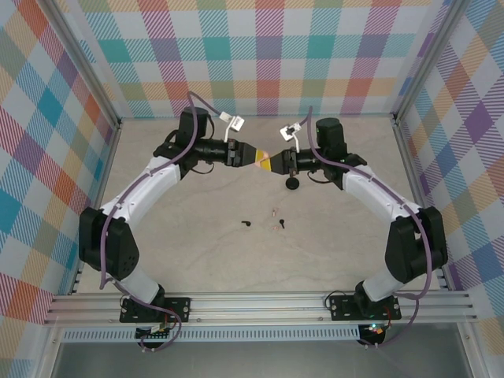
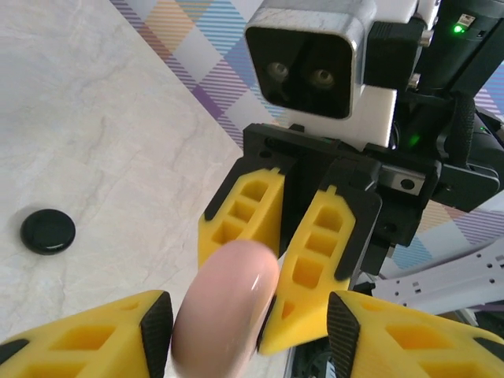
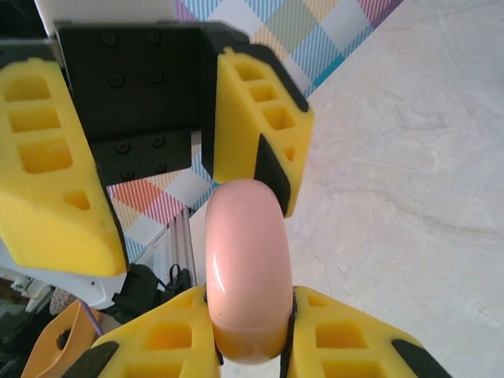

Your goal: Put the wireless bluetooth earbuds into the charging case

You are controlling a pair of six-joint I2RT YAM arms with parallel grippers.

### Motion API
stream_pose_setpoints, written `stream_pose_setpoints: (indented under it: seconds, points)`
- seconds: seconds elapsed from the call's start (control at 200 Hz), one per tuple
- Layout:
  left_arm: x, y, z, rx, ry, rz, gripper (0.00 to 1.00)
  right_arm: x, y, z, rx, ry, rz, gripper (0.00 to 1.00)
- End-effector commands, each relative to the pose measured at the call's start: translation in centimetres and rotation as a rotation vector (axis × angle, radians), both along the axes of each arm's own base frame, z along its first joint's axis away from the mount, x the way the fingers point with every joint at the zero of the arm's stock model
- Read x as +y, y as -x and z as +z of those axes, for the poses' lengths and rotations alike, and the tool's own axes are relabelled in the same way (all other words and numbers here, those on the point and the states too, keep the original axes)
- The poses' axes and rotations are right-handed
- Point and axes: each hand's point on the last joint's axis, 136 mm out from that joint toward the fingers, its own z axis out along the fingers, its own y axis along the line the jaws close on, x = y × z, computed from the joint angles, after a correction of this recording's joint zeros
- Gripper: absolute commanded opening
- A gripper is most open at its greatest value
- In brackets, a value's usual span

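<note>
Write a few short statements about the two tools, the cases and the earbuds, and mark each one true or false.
1. The right tool grips the pink case. True.
2. The left tool is shut tight on the pink case. False: its fingers stand apart.
3. The black case lies on the table. True.
4. The earbuds sit inside the pink case. False: they lie loose on the table.
</note>
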Motion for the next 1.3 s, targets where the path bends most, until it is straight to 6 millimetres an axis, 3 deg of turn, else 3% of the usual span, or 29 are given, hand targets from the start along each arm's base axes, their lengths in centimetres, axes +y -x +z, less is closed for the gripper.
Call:
stream_pose_setpoints:
  seconds: [0.0,0.395,0.665,1.295]
  points:
    - [0.3,-0.1,2.1,-0.039,0.063,0.064,0.58,-0.6,0.0,1.9,-0.051,-0.034,-0.023,0.12]
    - [0.4,0.6,2.4,-0.031,0.120,0.072,0.59,-0.4,0.9,3.8,-0.056,-0.098,0.031,0.13]
    - [-0.6,1.0,2.6,-0.028,0.135,0.022,0.48,-0.1,1.2,3.9,-0.048,-0.106,0.053,0.13]
    - [-1.9,1.6,2.2,-0.013,0.145,-0.013,0.41,0.3,1.3,4.1,-0.042,-0.108,0.059,0.13]
